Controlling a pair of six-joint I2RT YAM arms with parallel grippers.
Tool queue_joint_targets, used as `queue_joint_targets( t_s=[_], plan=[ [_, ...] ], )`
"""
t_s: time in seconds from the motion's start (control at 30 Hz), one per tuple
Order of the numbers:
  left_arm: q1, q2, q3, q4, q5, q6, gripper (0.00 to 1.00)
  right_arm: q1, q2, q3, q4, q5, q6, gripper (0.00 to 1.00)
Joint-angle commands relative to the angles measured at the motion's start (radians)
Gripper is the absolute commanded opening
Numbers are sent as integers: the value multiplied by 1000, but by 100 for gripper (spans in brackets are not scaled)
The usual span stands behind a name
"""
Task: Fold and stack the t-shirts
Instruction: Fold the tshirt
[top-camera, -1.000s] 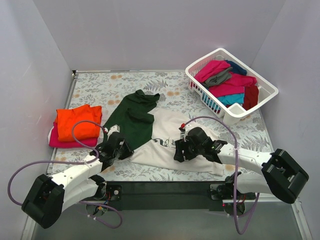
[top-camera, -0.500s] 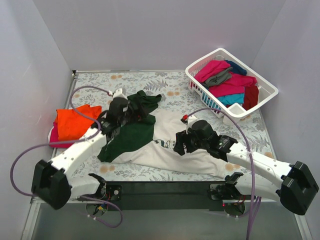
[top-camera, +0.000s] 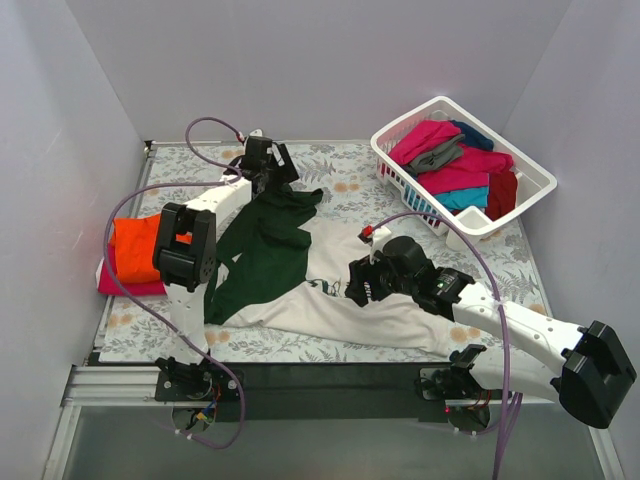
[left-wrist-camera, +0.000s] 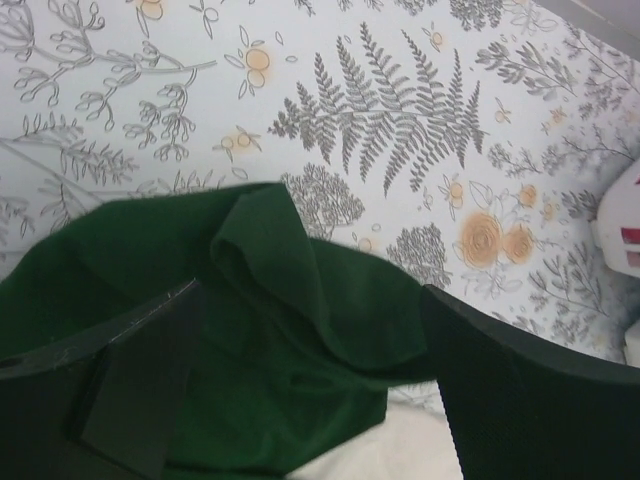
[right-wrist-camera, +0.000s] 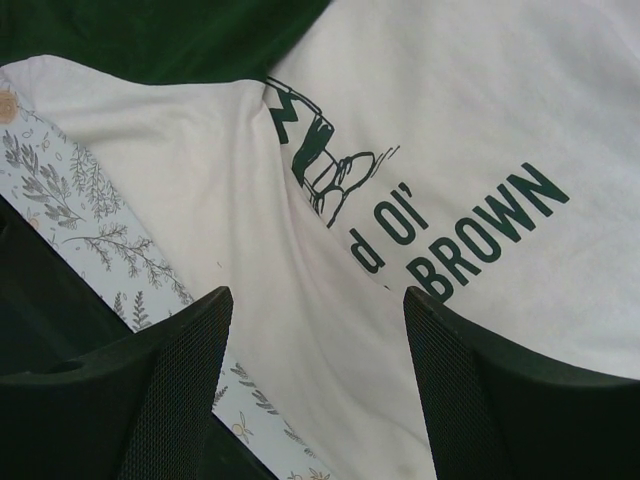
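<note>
A cream-white t-shirt (top-camera: 340, 312) with dark green sleeves (top-camera: 262, 250) lies spread at the table's middle. Its green print (right-wrist-camera: 330, 180) and the word BROWN show in the right wrist view. My left gripper (top-camera: 275, 175) reaches far back and stands open just over the crumpled end of the green sleeve (left-wrist-camera: 300, 330), holding nothing. My right gripper (top-camera: 360, 285) hovers open over the cream body (right-wrist-camera: 300, 300), near the shirt's front edge. At the left, a folded orange t-shirt (top-camera: 140, 245) lies on a magenta one (top-camera: 125, 285).
A white slatted basket (top-camera: 520, 160) at the back right holds magenta (top-camera: 425, 138), grey (top-camera: 437, 157), teal (top-camera: 462, 198), dark red (top-camera: 502, 193) and navy (top-camera: 470, 132) shirts. The grey floral table cover (top-camera: 200, 175) shows around the cloth. Walls close in behind and at both sides.
My left gripper left the green cloth at the front, opened and moved empty toward the back. My right gripper shifted only slightly over the cream body.
</note>
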Motion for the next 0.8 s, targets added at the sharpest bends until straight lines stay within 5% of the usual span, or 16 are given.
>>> queue_joint_targets(
  t_s=[0.0,0.3,0.73,0.77],
  plan=[
    [22,36,118,-21,0,44,81,4,-5,-5,63,-32,-8,63],
    [53,159,200,-31,25,49,80,4,-13,-12,77,-36,-7,63],
    [51,199,201,-21,123,43,61,4,-14,-17,76,-14,-10,63],
    [51,197,201,-20,126,43,50,4,-14,-16,76,-13,-10,63]
  ],
)
